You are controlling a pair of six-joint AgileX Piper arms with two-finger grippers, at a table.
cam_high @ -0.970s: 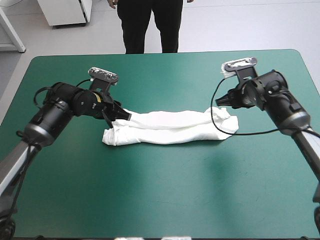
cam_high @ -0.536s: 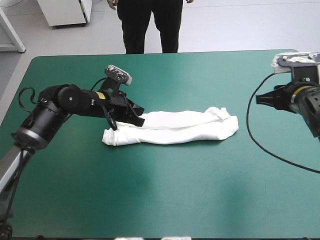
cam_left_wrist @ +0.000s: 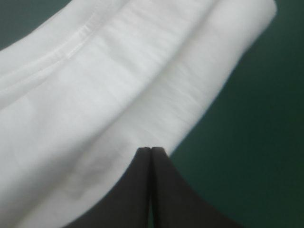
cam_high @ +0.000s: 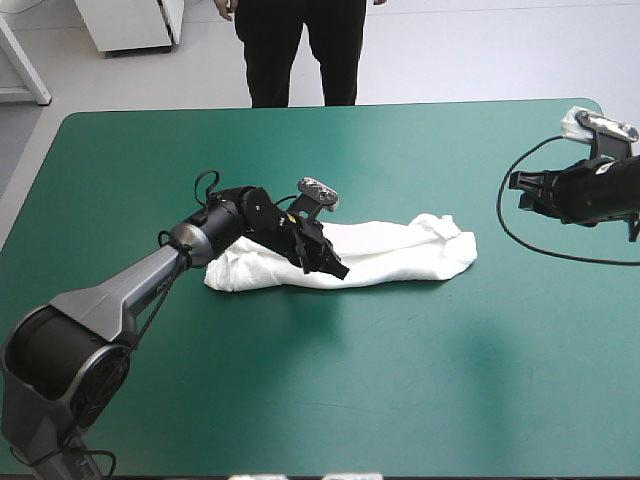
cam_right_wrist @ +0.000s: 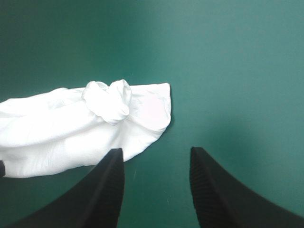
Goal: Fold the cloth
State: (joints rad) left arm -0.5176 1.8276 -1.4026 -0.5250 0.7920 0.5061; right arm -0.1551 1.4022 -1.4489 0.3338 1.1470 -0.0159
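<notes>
Partly covering the T-shirt [cam_high: 400, 250], the left gripper [cam_left_wrist: 151, 149] is pinched together; the right gripper [cam_right_wrist: 156, 151] gapes empty.

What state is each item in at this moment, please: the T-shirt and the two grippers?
T-shirt: folded into a long narrow bundle, lying on the teal-green table, bunched at the end toward the right gripper.
Left gripper: shut, tips over the T-shirt's near edge, no cloth seen between the fingers.
Right gripper: open, empty, apart from the T-shirt, beyond its bunched end.
</notes>
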